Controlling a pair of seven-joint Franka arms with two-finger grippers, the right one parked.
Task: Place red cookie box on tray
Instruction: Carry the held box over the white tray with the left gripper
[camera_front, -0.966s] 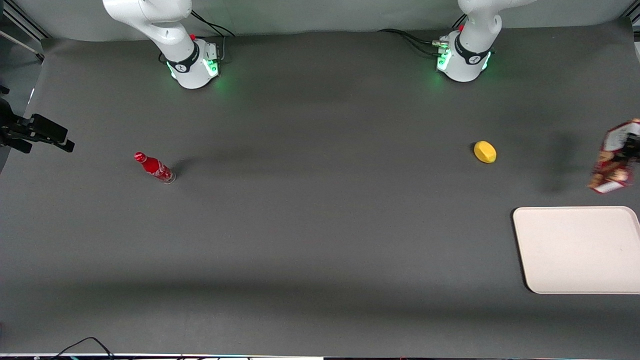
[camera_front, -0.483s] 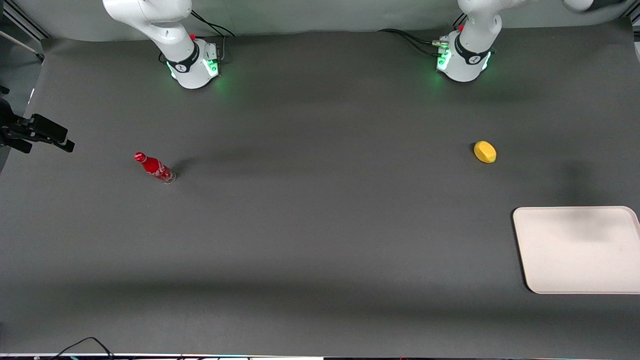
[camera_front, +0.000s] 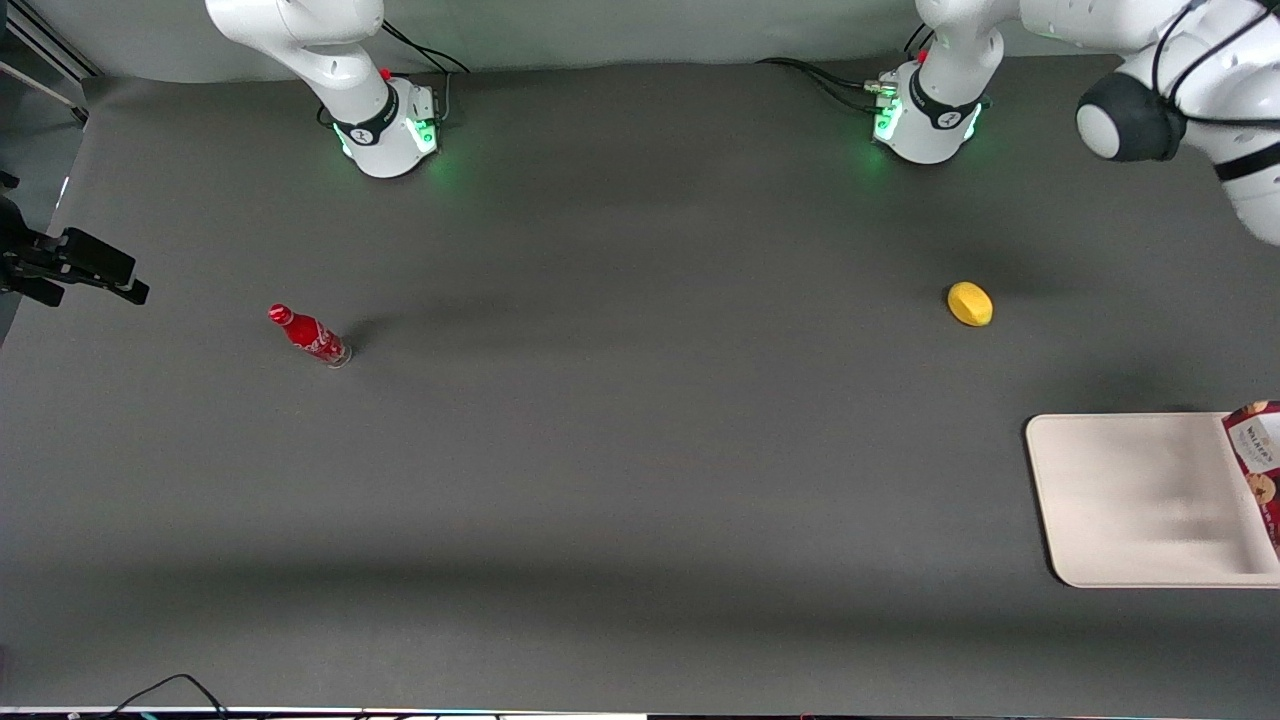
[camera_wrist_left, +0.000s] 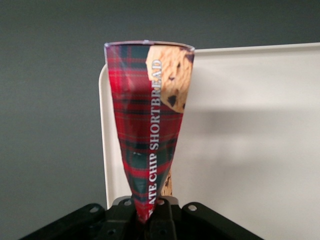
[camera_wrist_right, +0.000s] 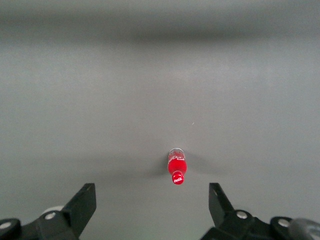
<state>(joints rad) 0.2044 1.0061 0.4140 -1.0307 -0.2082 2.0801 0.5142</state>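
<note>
Red tartan carton up in the air over the beige tray!

Look at the wrist view: the gripper (camera_wrist_left: 149, 217) is clamped tight on the narrow end of the red cookie box (camera_wrist_left: 147, 127), which hangs above the tray (camera_wrist_left: 260, 150) near its rim, cookie print showing. From the front, the red cookie box (camera_front: 1262, 458) peeks in at the frame edge over the working arm's end of the tray (camera_front: 1130, 500). A yellow lemon (camera_front: 970, 303) sits farther from the camera than the tray, and a red bottle (camera_front: 309, 335) stands toward the parked arm's end of the dark grey table (camera_front: 640, 450).
</note>
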